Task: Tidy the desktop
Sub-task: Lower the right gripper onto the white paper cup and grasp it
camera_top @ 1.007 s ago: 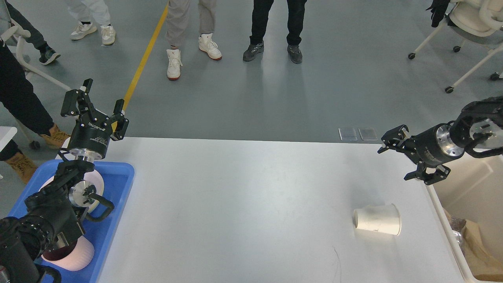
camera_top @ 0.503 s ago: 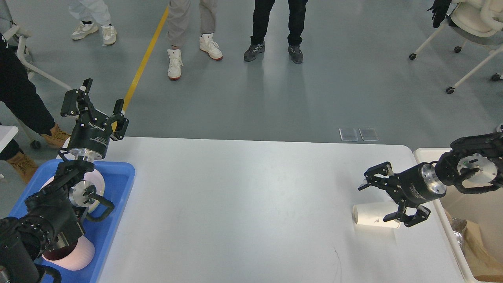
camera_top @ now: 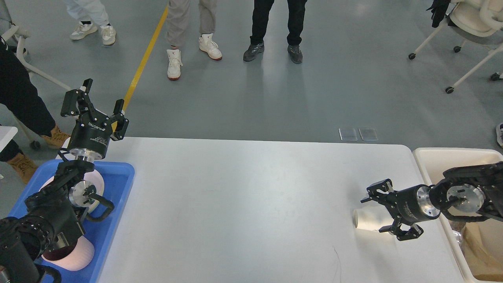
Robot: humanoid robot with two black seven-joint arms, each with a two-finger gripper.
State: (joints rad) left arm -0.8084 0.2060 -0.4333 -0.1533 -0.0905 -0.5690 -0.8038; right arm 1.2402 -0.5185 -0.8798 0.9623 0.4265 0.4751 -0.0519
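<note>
The white desktop (camera_top: pixel 243 204) fills the middle of the head view. A white paper cup (camera_top: pixel 365 219) lies on its side near the desktop's right edge, its mouth facing right. My right gripper (camera_top: pixel 387 212) is open, with one finger behind the cup and one in front of it, over the cup's right half. My left gripper (camera_top: pixel 98 103) is open and empty, held high above the far left corner of the desktop, pointing up and away.
A blue tray (camera_top: pixel 118 184) at the left holds a pink bowl (camera_top: pixel 72 255) and a white plate (camera_top: pixel 98 182) under my left arm. A cream bin (camera_top: pixel 436 161) with brown paper stands off the right edge. People stand on the floor beyond.
My right gripper has come down and forward from above the desktop's far right to straddle the lying cup. The left arm has not moved.
</note>
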